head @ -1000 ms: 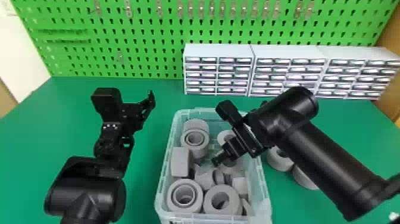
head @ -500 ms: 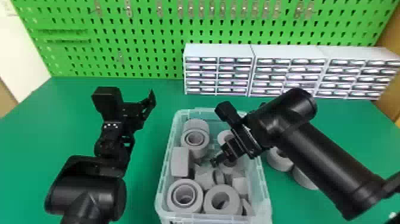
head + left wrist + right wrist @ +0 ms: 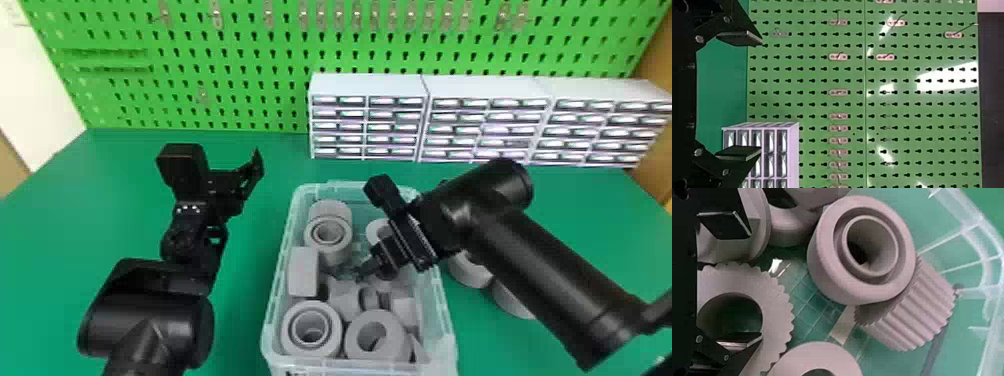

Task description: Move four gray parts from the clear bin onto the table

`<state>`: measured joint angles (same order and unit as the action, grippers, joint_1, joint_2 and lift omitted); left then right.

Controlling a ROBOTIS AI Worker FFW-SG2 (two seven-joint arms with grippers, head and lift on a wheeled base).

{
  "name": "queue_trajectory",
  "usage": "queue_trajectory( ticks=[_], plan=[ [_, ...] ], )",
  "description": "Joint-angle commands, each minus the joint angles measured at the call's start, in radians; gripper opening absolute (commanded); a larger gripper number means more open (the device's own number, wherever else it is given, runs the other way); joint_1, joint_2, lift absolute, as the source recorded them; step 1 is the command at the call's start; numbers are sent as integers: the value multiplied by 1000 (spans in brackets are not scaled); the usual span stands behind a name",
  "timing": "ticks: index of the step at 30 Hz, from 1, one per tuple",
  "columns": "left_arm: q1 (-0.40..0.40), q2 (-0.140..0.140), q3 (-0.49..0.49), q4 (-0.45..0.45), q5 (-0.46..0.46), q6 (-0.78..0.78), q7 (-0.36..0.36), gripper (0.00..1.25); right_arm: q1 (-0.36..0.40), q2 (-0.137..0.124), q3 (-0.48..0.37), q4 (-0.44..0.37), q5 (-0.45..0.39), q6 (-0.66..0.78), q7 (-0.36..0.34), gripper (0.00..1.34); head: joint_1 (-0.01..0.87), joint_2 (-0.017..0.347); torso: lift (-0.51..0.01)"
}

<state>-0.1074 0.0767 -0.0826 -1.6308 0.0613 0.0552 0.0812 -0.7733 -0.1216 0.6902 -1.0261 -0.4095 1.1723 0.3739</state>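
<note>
Fingers spread, the right gripper [image 3: 755,284] is angling into the clear bin [image 3: 445,315], presumably so its fingers can straddle the toothed ring [image 3: 777,309]. Two gray parts [image 3: 468,274] are lying just outside at the bin's three o'clock, probably delivered; the left gripper [image 3: 762,96], also spread, is waiting toward ten o'clock, leaving working room.

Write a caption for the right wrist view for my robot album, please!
Open black jaws near gray parts in the clear bin, with a ribbed one beside a smooth ring.
</note>
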Motion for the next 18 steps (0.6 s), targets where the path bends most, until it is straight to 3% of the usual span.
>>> queue_trajectory(
  ticks=[1, 18],
  plan=[
    [-1, 0, 0, 0, 0, 0, 0, 956, 0, 0, -1, 24, -2, 0, 0, 1011, 693, 72, -52],
    [-14, 0, -6, 5, 2, 0, 0, 956, -11, 5, 12, 37, -20, -16, -13, 1011, 693, 72, -52]
  ],
)
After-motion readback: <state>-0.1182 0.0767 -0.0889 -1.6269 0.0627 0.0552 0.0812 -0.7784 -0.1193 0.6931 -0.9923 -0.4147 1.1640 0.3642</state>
